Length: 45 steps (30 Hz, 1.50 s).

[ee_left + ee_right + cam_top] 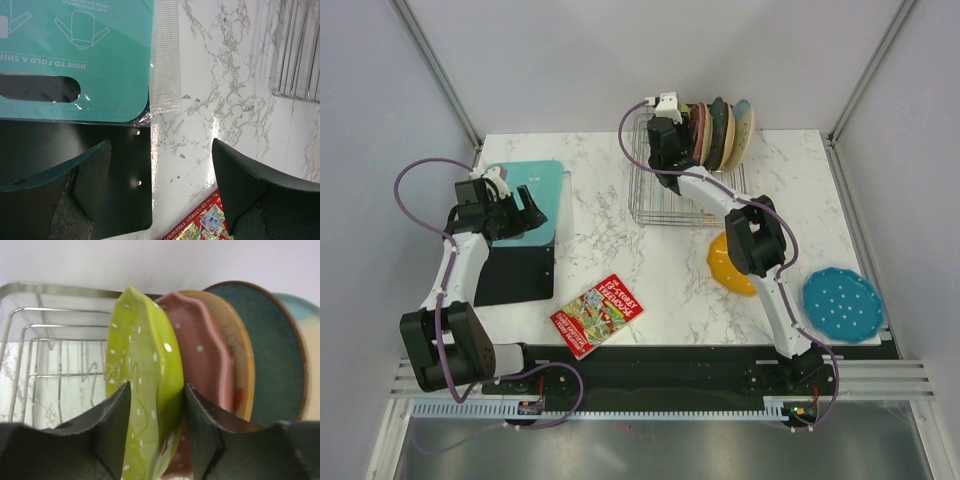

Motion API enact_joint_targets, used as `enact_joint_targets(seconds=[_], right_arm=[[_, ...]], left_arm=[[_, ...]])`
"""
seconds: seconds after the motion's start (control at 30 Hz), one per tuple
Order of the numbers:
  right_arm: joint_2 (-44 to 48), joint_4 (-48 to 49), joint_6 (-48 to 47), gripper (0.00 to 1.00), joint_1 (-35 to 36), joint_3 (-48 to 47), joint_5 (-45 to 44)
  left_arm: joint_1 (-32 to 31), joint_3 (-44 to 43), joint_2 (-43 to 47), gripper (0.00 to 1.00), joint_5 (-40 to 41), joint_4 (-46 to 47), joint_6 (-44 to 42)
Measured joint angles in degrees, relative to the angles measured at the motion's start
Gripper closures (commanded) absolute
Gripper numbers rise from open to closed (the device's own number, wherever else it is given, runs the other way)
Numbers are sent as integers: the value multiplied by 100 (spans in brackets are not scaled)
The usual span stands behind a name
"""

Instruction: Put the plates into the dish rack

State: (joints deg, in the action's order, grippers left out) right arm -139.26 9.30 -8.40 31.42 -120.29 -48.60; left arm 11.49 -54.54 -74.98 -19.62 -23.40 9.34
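Lime green plate in the rack; two plates left on the table.

The lime green scalloped plate with white dots (145,350) stands on edge in the silver wire dish rack (655,200), upper centre of the top view. It is leftmost in a row with the pink scalloped plate (202,360) and further glazed dishes (265,355) behind it. The right gripper (156,390) straddles the green plate with one finger close to each face; whether it grips or has let go cannot be told. Two loads appear to remain, both lying on the white marble table (620,230): the orange scalloped plate (728,268) at lower right, partly under the right arm, and the blue scalloped plate with white dots (842,305) near the right edge. The left gripper (160,150) hangs wide open and empty over the teal flat sheet (120,180), centre left.
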Motion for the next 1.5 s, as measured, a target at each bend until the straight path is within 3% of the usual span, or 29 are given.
enact_joint_targets(seconds=[0.17, 0.27, 0.4, 0.57, 0.67, 0.77, 0.9, 1.1, 1.17, 1.5], right_arm=[[634, -26, -20, 31, -17, 514, -31], [1340, -249, 63, 24, 0, 1062, 26], [2715, -848, 411, 10, 24, 2013, 378], [5010, -1808, 951, 2, -125, 3519, 1427], [6212, -2509, 1220, 2, -828, 4216, 2315], [6782, -3084, 1340, 2, -2035, 4725, 3316], [6505, -3936, 1237, 2, -3407, 5176, 4616], [5484, -4776, 605, 11, -4387, 5683, 6535], [5174, -4874, 358, 15, -4553, 5707, 6944], [3613, -4966, -544, 17, -4850, 5576, 7938]], left_arm=[[-133, 63, 44, 11, 7, 46, 90], [-564, 317, 299, 10, 15, 114, 223], [-1985, 802, 883, 10, -31, 260, 581], [-3877, 1711, 1432, 14, -184, 1434, 1401], [-4625, 2155, 1193, 16, -149, 2380, 1906], [-5051, 2234, 514, 18, -94, 3180, 2396], [-5460, 2072, -527, 21, 249, 3934, 2942], [-6015, 1062, -1803, 25, 807, 4122, 3600], [-6137, 688, -2153, 27, 957, 4124, 3807], [-6398, -470, -3552, 36, 1366, 3893, 4481]])
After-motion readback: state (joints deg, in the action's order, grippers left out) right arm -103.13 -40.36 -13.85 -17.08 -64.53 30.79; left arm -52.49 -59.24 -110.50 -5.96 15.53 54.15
